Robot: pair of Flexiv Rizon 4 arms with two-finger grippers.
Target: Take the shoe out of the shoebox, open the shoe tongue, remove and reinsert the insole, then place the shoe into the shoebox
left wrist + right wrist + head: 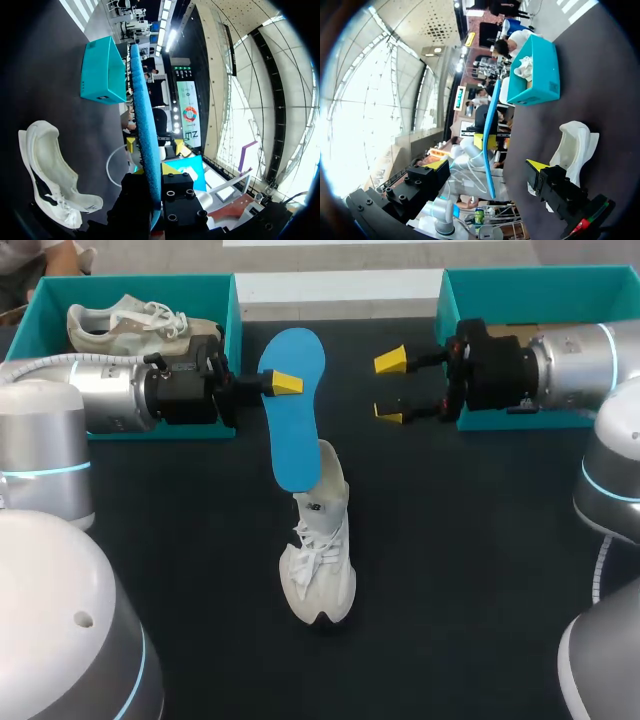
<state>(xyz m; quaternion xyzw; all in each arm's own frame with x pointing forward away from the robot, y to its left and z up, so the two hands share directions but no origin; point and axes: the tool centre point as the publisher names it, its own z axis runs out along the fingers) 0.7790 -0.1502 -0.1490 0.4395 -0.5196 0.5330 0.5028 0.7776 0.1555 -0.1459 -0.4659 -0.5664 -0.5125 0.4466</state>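
1. The white shoe lies in the middle of the dark desk. Its toe points to 6 o'clock and its heel opening to 12 o'clock.
2. The blue insole is out of the shoe and held up flat. Its narrower end is over the heel opening, and its rounded end points toward 12 o'clock. I cannot tell whether it touches the shoe.
3. The left gripper comes in from 9 o'clock and is clamped on the insole near its 12 o'clock half.
4. The right gripper is at 3 o'clock of the insole, apart from it. Its fingers are spread wide and hold nothing.
5. The left shoebox, at 10 o'clock of the shoe, holds a second shoe.
6. The right shoebox is at 2 o'clock, behind the right arm.
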